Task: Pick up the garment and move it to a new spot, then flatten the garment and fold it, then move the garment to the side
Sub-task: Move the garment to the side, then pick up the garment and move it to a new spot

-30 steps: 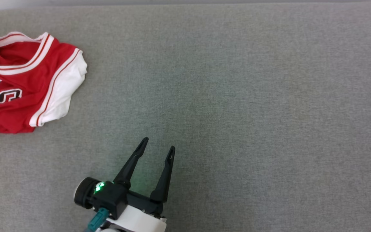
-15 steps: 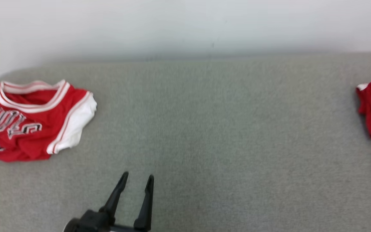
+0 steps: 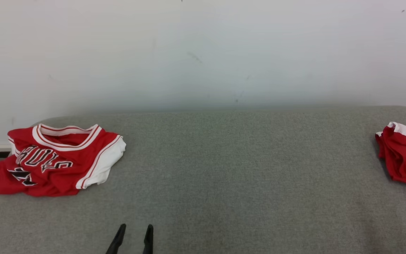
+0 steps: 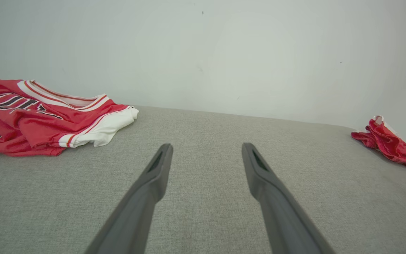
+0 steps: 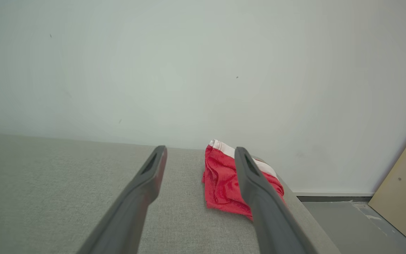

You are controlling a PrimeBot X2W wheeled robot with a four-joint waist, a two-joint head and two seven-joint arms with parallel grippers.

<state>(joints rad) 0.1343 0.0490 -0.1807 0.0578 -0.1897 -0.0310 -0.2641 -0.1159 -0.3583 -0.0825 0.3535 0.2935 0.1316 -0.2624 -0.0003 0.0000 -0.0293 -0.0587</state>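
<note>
your left claw (image 4: pixel 206 148) and right claw (image 5: pixel 199 151) both gape wide, empty. the red garment (image 5: pixel 220 183) lies crumpled at the grey cushion's (image 3: pixel 224 176) right end. i'd pinch its top fold, not the cushion.

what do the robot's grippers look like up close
The left gripper and the right gripper look alike: each has two long, slim, matte dark grey fingers that taper to rounded tips, with a narrow elongated slot on the inner side near each tip.
</note>
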